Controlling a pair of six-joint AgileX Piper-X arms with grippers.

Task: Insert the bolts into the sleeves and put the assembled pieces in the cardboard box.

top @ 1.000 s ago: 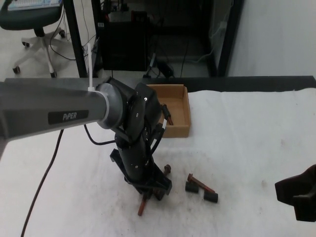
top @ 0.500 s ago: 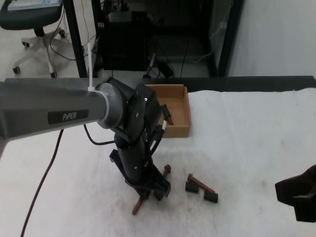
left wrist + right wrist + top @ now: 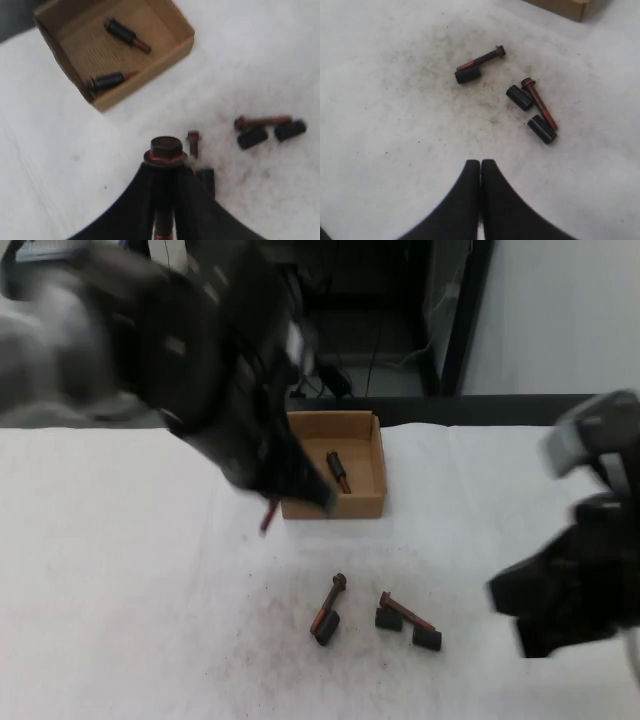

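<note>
My left gripper is shut on a rusty bolt, held above the bench with its hex head toward the wrist camera; the high view shows this bolt hanging beside the cardboard box. The box holds two assembled pieces. On the cloth lie a bolt beside a black sleeve, another bolt, and two loose sleeves. My right gripper hovers shut and empty, nearer the front edge than these parts.
White stained cloth covers the bench, with open room to the left and front. The right arm stands at the right side. Behind the bench are black stands and an office chair.
The left arm lifted the bolt off the cloth and swung up and back toward the box. The bolt and sleeve it had covered now show. The right arm rose and moved inward.
</note>
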